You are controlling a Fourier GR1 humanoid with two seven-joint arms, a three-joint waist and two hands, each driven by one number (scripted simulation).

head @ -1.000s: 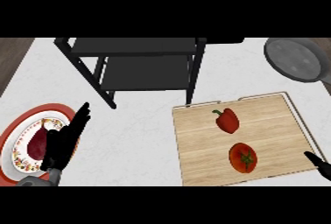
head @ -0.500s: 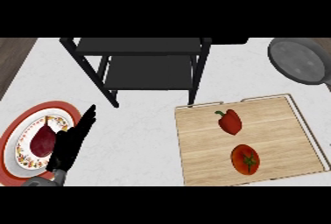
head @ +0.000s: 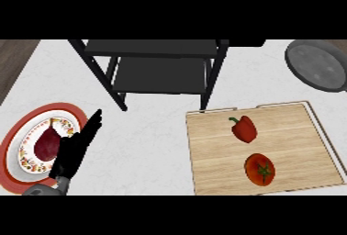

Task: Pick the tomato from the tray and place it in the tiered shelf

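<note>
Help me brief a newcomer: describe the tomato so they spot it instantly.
Find the wooden tray on the right of the counter. Two red things lie on it; the tomato is the nearer one. It is round with a dark stem star, unlike the elongated red pepper behind it.

the tomato (head: 260,169) is red with a dark green stem star, the pepper (head: 244,129) a like red with a green stalk. the tray (head: 298,137) is pale wood with faint grain. the tiered shelf (head: 163,78) and left hand (head: 73,152) are black. the plate (head: 27,125) is white, ringed red, with a speckled orange border; the pan (head: 317,64) is grey, the counter (head: 149,147) white, faintly veined.
</note>
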